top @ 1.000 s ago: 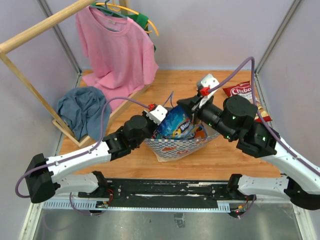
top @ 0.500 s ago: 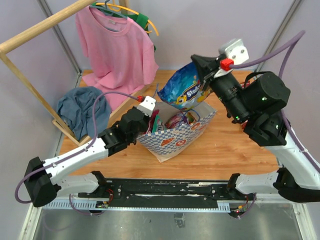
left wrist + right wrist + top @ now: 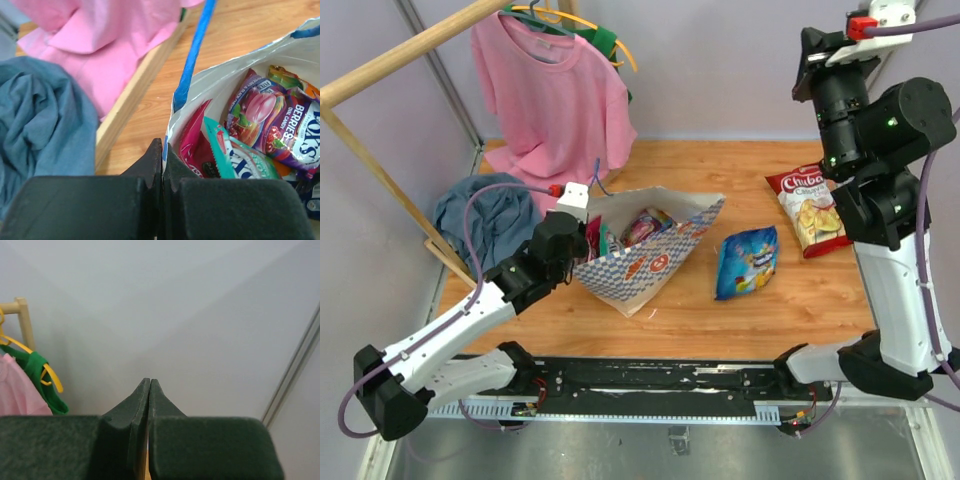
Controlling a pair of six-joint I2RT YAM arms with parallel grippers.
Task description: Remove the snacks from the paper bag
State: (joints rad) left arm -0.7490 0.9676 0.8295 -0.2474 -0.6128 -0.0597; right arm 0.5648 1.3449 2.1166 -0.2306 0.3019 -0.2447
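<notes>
Left pincer pinching paper bag rim (snacks inside); right pincer aloft

Left claw clamped low; right claw closed, held high.

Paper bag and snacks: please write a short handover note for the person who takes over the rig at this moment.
Left gripper: shut on the left rim of the paper bag, beside its blue cord handle.
Right gripper: shut, empty, raised high and facing the wall.
Done: the Chiba chips and a blue packet lie on the table, right of the bag.
In the bag: a purple Fox's Berries packet, a teal packet, a pink-red packet; perhaps more beneath.
Left: probably lower the right gripper, open it, and take these out one by one.
</notes>
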